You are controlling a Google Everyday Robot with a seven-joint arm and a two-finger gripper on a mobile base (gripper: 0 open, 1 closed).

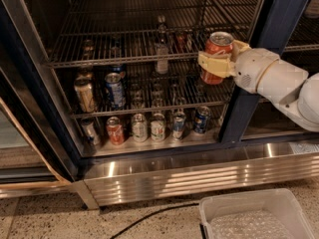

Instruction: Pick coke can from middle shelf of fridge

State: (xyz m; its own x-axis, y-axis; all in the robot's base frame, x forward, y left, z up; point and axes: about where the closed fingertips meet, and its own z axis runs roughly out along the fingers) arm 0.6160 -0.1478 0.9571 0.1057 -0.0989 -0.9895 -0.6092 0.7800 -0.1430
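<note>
One risk: my gripper (214, 66) pinched the coke can (220, 41) beside the right post of the fridge (273, 14); a bump could have knocked it free.

tool (220, 61): clamped on coke can (218, 44) | where: before fridge (280, 14) frame, right side

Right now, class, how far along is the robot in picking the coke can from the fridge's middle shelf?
Done: the claw is shut on the coke can, which is upright and above the middle shelf, not resting on it. In hand: the can is held by the right frame post of the fridge. Left: probably drawing it fully clear of the opening.
</note>
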